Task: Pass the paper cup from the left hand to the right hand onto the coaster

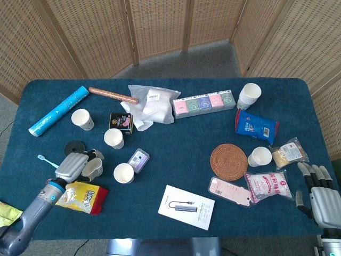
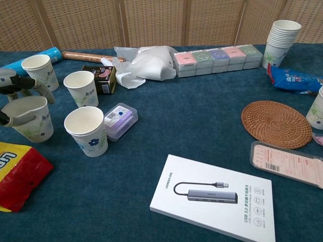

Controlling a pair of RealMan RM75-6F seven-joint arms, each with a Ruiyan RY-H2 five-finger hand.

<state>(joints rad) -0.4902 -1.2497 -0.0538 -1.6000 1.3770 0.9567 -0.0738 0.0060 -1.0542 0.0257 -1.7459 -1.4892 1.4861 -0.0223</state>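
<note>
Left robot hand (image 1: 74, 164) wraps its fingers round a paper cup (image 2: 31, 118) at the near left of the worktop (image 1: 176, 154), three more loose cups close by. One woven coaster (image 1: 228, 161) sits right of centre. Right robot hand (image 1: 322, 193) waits spread, holding nothing, at the near right edge.

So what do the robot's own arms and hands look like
Both the left hand and the right hand are metallic silver-grey with dark segmented fingers. The left forearm is a grey-blue tube with a bright blue wrist ring. Hardly any of the right arm shows.
</note>
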